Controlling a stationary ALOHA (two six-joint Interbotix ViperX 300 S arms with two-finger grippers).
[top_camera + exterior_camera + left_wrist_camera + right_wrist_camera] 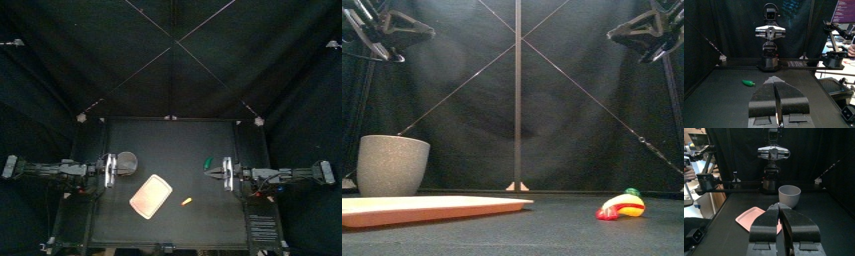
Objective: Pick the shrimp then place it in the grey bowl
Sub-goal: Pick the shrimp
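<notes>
The shrimp [187,203] is a small yellow and red toy lying on the table near the front, right of the pink tray; in the front view the shrimp [619,209] shows low at the right. The tall grey speckled cup [128,160] stands upright at the left, close beside my left gripper [112,168]; the right wrist view shows the cup [789,196] too. My left gripper [777,85] is shut with nothing in it. At the table's right side, my right gripper [217,172] is shut and empty, its jaws [781,208] pressed together. Both hang well away from the shrimp.
The flat pink tray [151,195] lies between the cup and the shrimp, near the front. A small green toy [209,161] lies just behind the right gripper's tip; the left wrist view shows this green toy [748,83] as well.
</notes>
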